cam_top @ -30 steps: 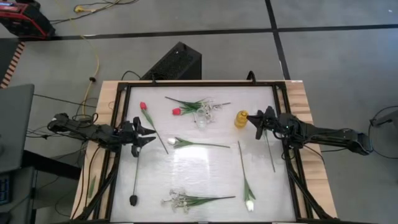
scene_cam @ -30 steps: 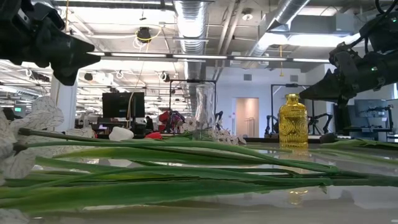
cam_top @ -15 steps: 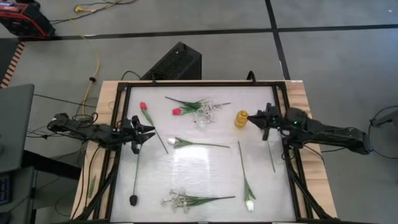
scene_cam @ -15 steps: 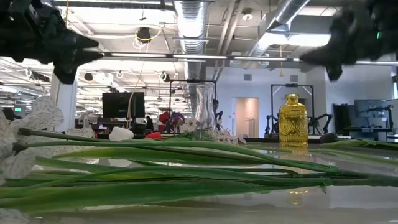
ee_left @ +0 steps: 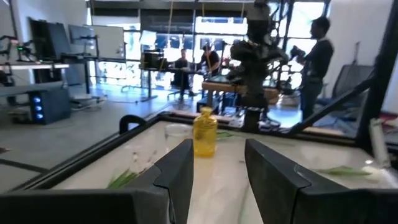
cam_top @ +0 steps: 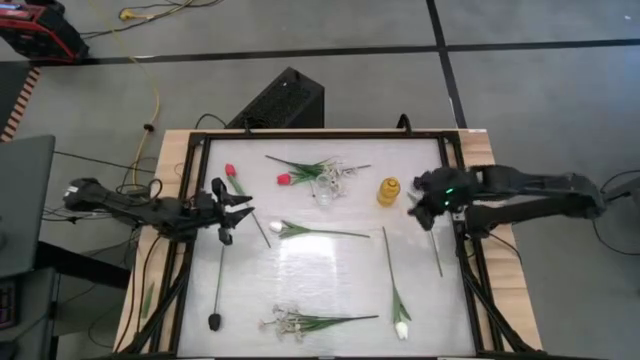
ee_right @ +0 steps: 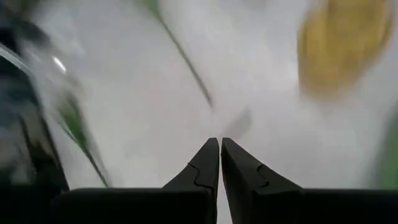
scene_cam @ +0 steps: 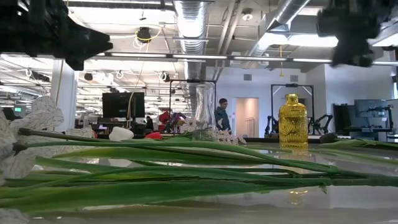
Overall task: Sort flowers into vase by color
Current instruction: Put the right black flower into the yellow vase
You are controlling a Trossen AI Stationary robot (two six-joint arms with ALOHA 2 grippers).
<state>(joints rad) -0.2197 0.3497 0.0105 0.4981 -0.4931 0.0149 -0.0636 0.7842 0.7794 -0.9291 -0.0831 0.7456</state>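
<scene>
Long-stemmed flowers lie flat on the white table: a red tulip, a second red tulip with a white sprig beside the clear vase, a white tulip, another white tulip, a white blossom sprig and a dark purple bloom. A yellow vase stands upright at the right. My left gripper hovers open by the first red tulip's stem. My right gripper is shut and empty, pointing down beside the yellow vase.
A loose green stem lies near the table's right edge. A black frame borders the table. My left wrist view shows the yellow vase, the right arm behind it, and people in the room beyond.
My right arm has risen and tipped its gripper downward beside the yellow vase, shifting a little toward the table's near edge. My left gripper has risen slightly. The flowers and vases lie as before.
</scene>
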